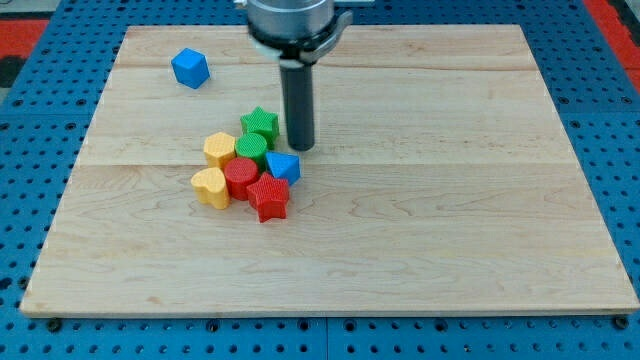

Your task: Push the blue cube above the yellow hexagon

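The table (450, 200) is a pale wooden board of glued planks, lying on a blue perforated surface (30, 150). No brand, label or writing can be read anywhere, and nothing here acts as a container.

The blue cube (190, 68) sits alone near the view's top left corner of the table, well apart from everything else. The yellow hexagon (219, 148) lies below it and slightly to the view's right, at the left edge of a tight cluster of blocks. Touching or just beside the hexagon are a green star (260, 124) at the cluster's top and a green cylinder (251, 149) under that star. Below these sit a yellow heart (210, 187), a red cylinder (240, 177) and a red star (269, 198); a second blue block (283, 166), whose shape I cannot make out for certain, sits at the cluster's right.

The arm carries no gripper, only a dark rod. My tip (300, 149) stands just right of the green star and green cylinder, just above the second blue block, and well apart from the blue cube.
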